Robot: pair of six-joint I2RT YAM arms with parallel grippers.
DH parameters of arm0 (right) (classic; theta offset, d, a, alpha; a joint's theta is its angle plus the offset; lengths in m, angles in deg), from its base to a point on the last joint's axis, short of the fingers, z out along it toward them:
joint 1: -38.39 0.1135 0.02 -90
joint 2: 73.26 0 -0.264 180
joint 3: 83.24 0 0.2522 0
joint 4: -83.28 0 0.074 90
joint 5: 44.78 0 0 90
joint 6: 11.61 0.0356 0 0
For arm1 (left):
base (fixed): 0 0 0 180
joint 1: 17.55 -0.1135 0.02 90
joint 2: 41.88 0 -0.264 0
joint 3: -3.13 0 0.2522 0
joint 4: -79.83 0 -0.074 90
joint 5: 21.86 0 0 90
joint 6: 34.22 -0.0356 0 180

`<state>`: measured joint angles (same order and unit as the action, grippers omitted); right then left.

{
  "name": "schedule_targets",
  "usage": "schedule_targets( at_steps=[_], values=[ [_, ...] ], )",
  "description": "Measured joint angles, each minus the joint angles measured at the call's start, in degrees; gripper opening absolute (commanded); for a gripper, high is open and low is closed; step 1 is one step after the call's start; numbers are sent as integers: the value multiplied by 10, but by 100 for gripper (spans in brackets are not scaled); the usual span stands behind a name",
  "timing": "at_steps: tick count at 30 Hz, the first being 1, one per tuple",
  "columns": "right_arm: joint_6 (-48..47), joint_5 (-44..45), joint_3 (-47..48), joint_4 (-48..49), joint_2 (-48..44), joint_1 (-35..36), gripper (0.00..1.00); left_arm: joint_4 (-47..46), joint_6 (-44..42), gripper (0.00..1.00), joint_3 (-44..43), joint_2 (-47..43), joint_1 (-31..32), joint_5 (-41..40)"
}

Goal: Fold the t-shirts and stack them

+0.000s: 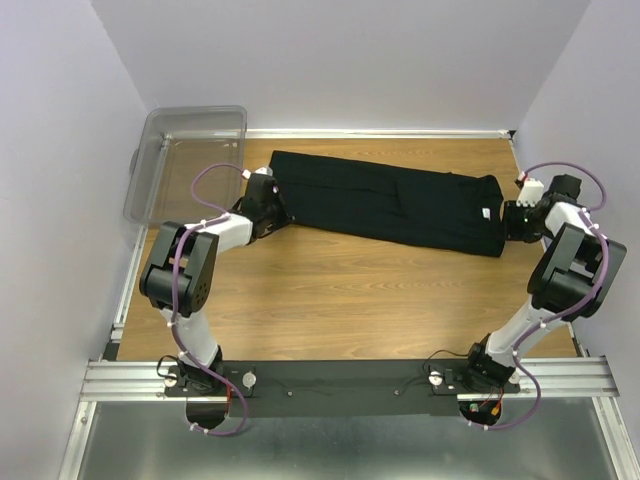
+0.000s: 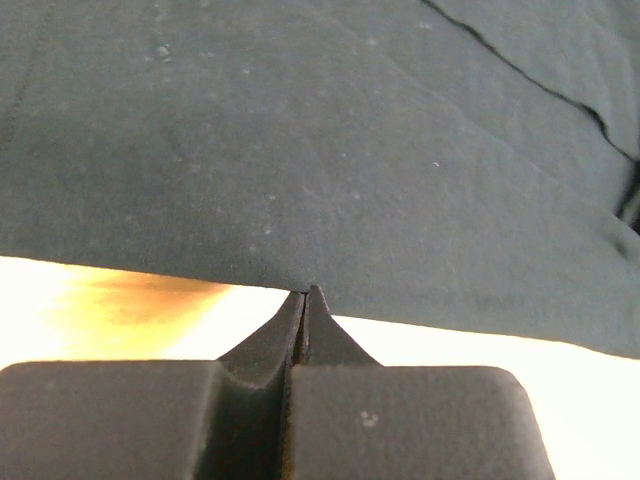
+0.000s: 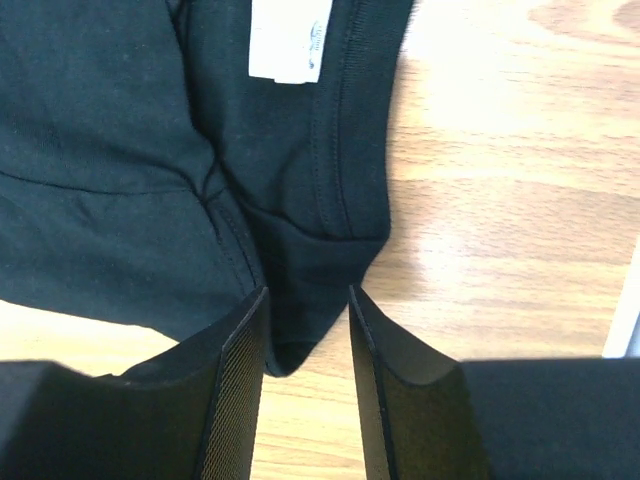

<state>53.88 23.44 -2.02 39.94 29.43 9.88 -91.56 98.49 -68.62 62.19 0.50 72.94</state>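
the t-shirt (image 1: pixel 390 205) is laid on the far part of the desk (image 1: pixel 330 300), long axis left to right, neck tag (image 3: pixel 290 40) at the right end. the left end effector (image 2: pixel 305 292) is pinched closed on the left edge. the right end effector (image 3: pixel 307 290) is narrowly parted, with the right-end corner lying between its fingers.

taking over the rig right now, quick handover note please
Left gripper: fingers shut on the shirt's left end.
Right gripper: open, fingers either side of its right corner, not yet closed.
One shirt lies across the far table as a long strip; bin at far left.
Done: lengthwise fold, it seems. Left: fold it shorter, stack.
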Motion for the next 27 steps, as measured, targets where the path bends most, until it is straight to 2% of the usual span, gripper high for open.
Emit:
schedule_targets(
  at_steps=[6,12,15,17,20,22,24,25,27],
  values=[
    [6,3,0,2,-39,0,55,-50,-22,52,51,-67,-2,52],
    [1,-90,-8,-1,-58,2,58,-121,-52,56,87,-188,-3,106],
    [-67,-148,-8,-33,-60,30,58,-127,-74,57,91,-246,-3,110],
    [-126,-171,-8,-62,-67,112,59,-114,-96,62,90,-288,-3,101],
    [-181,-164,-14,-31,-72,325,61,-58,-141,68,75,-379,-5,63],
    [-183,-95,-19,34,-66,489,61,-25,-181,73,59,-442,-13,29],
    [-175,-29,-11,93,-40,611,65,-11,-212,73,50,-502,-20,-12],
    [-168,4,5,122,-13,659,66,-10,-227,75,50,-512,-20,-31],
    [-149,83,71,154,65,718,66,1,-266,77,60,-598,-26,-80]
  ],
)
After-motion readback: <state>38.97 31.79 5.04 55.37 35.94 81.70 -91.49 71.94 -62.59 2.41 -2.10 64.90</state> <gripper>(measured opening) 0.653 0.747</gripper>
